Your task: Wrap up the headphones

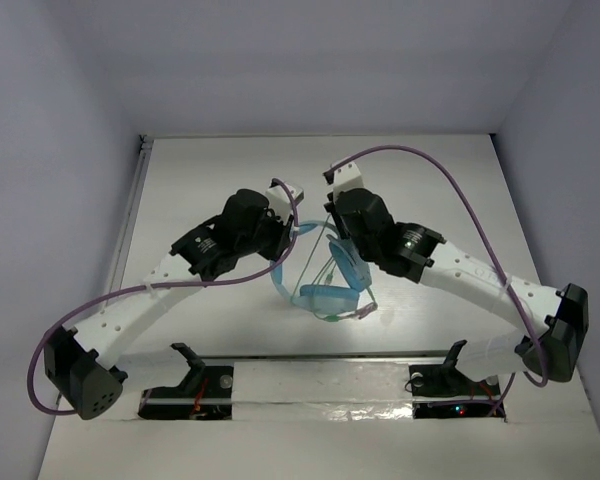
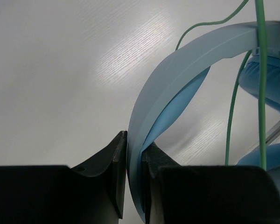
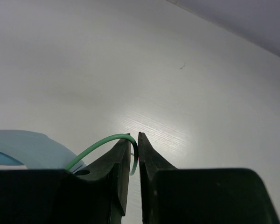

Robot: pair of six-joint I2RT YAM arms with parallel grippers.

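The light blue headphones [image 1: 330, 290] hang between my two arms above the white table [image 1: 180, 180]. My left gripper [image 1: 285, 232] is shut on the thin band [image 2: 177, 74], which runs up between its fingers [image 2: 116, 158] in the left wrist view. An earcup [image 2: 270, 79] shows at the right there. My right gripper [image 1: 332, 215] is shut on the pale-green cable [image 3: 100, 144], which arches over its left finger [image 3: 121, 163] and down between the two. Loops of cable [image 2: 261, 84] hang across the band and near the lower earcup [image 1: 350, 312]. The plug shows by the lower earcup.
Thick purple robot cables [image 1: 450, 190] arc over both arms. Two black mounts [image 1: 195, 365] stand at the near table edge. White walls close the back and sides.
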